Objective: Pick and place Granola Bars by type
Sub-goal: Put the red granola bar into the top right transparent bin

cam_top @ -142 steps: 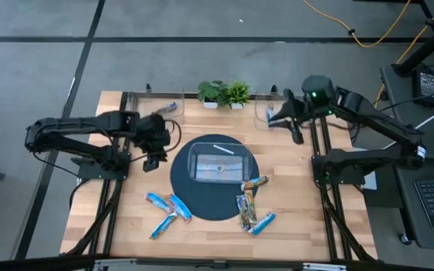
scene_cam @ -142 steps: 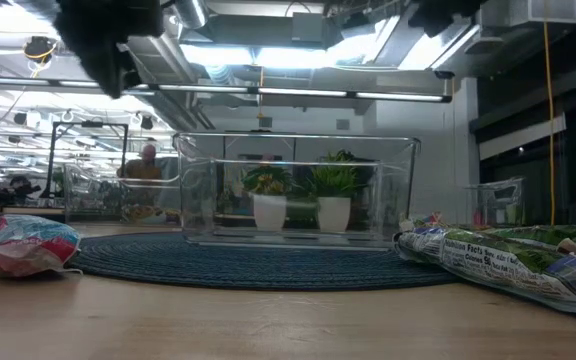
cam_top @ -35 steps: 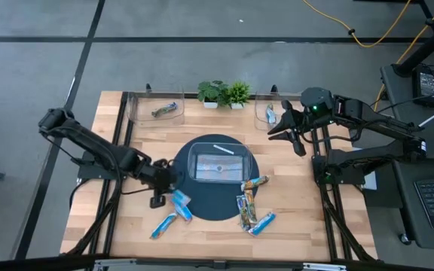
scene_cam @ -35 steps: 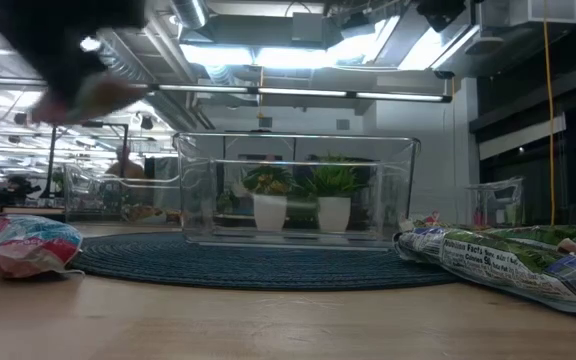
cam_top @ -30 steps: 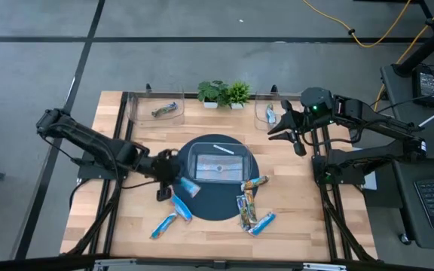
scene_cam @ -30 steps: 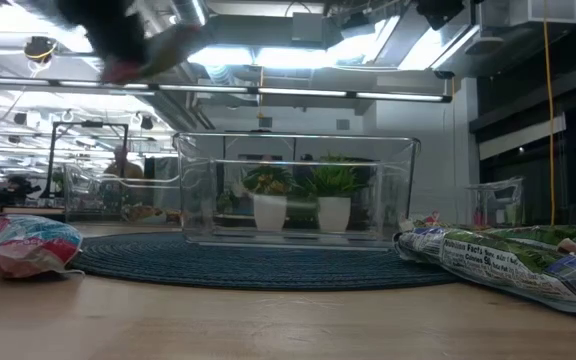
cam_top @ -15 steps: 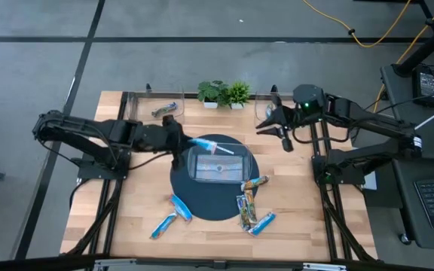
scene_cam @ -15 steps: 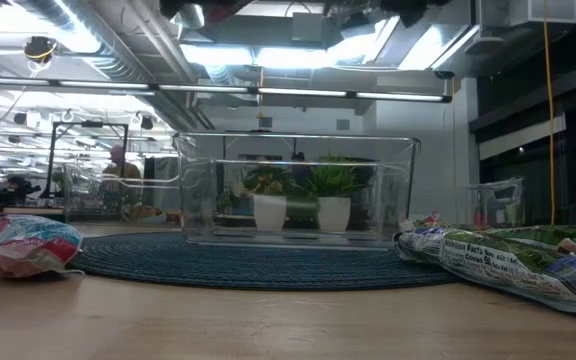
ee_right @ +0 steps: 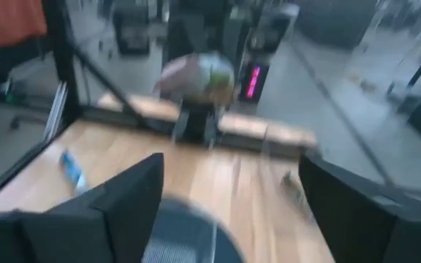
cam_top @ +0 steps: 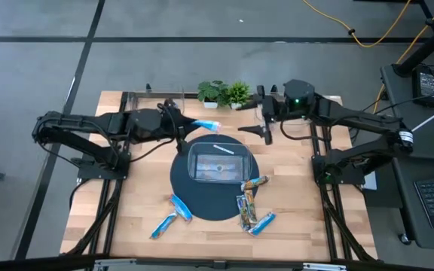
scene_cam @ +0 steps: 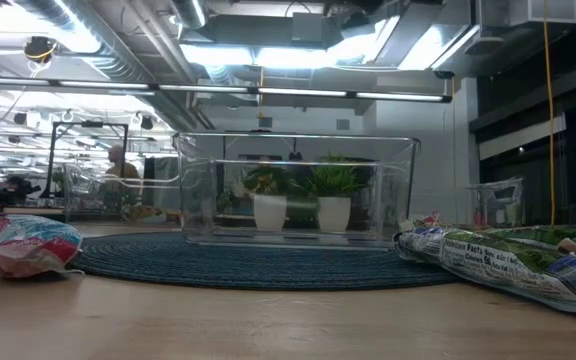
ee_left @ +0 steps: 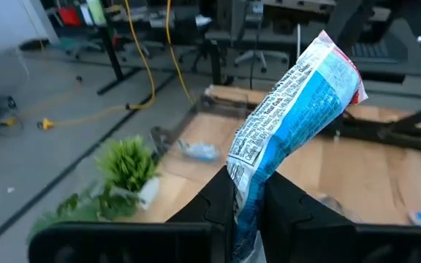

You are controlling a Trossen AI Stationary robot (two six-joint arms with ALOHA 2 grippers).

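My left gripper (cam_top: 187, 125) is shut on a bright blue granola bar (cam_top: 207, 124) above the table, between the far-left clear bin (cam_top: 138, 109) and the round dark mat (cam_top: 183, 181). My right gripper (cam_top: 265, 123) hovers open by the far-right bin, its fingers wide apart in the right wrist view (ee_right: 229, 212), with nothing between them. A clear bin (cam_top: 217, 164) stands on the mat. Several more bars lie flat on the table: blue ones (cam_top: 181, 207) (cam_top: 164, 223) near left, multicoloured ones (cam_top: 245, 207) and a blue one (cam_top: 262, 223) near right. My left gripper pinches the blue bar by one end (ee_left: 241, 191) between its two fingers (ee_left: 212, 208). The fingers reach level from the table's left, in line with the bar. The rest of the bar (ee_left: 305, 88) sticks out past the fingertips toward the table's right, lifted clear of the table.
Two small potted plants (cam_top: 224, 93) stand at the far edge between the two back bins. In the low view the centre bin (scene_cam: 298, 190) stands on the mat, with bars left of it and bars right of it.
My left gripper has lifted the blue bar off the table at the mat's near left side and carried it up, toward the far edge and to the right. My right gripper has swung from the far-right bin toward the table's left.
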